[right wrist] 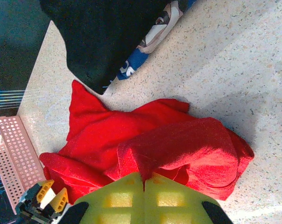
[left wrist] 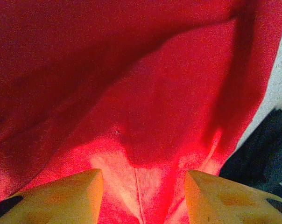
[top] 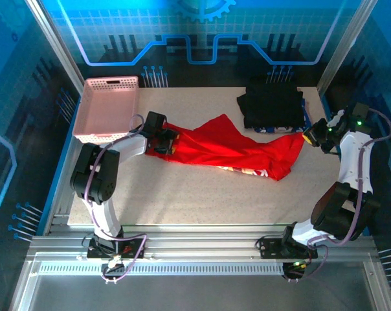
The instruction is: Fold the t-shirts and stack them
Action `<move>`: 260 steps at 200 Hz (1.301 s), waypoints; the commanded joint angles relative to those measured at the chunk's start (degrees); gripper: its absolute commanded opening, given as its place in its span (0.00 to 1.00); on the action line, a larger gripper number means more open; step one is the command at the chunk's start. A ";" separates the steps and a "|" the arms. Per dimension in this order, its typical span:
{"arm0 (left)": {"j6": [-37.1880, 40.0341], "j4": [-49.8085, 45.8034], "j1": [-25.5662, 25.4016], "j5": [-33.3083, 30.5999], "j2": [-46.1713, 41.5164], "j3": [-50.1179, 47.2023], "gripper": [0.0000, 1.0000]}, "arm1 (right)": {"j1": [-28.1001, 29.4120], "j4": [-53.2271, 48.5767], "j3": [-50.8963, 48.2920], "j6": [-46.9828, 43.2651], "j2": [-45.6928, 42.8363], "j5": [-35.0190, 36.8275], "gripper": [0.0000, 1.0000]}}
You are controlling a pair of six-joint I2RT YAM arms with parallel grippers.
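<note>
Top view: red t-shirt (top: 228, 150) lies crumpled and stretched across the middle of the worktop (top: 182, 194). My left jaws sit at its left end, my right jaws at its right end. Pile of dark folded shirts (top: 273, 103) at the far right, just beyond the red one. Pink basket (top: 111, 82) at the far left corner.

Left wrist: left jaws part open, yellow fingers (left wrist: 71, 196) apart with red cloth between and under them (can't tell if they have any hold on it). Dark shirts (left wrist: 267, 149) at the right edge.

Right wrist: right jaws fully closed, a fold of the red t-shirt (right wrist: 178, 144) pinched at the tips; the rest bunches on the worktop beyond. Black shirt (right wrist: 99, 32) lies on a blue printed one (right wrist: 131, 65), just beside the red cloth.
</note>
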 commanded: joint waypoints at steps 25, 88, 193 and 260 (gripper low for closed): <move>-0.77 -1.78 0.48 -7.42 -0.26 0.18 0.46 | -0.61 -0.77 -0.88 -0.99 -0.91 -1.70 0.00; 0.75 -6.33 1.35 -9.41 -0.49 0.82 0.42 | -2.46 -1.21 -0.33 -1.34 -0.48 -1.89 0.00; 2.58 -3.76 2.06 -8.44 4.64 4.37 0.10 | -2.55 -0.96 -0.33 -1.26 -0.56 -1.86 0.00; 5.19 -3.33 3.55 -7.80 -0.63 1.29 0.00 | -2.53 -0.66 -0.33 -0.98 -1.08 -1.99 0.00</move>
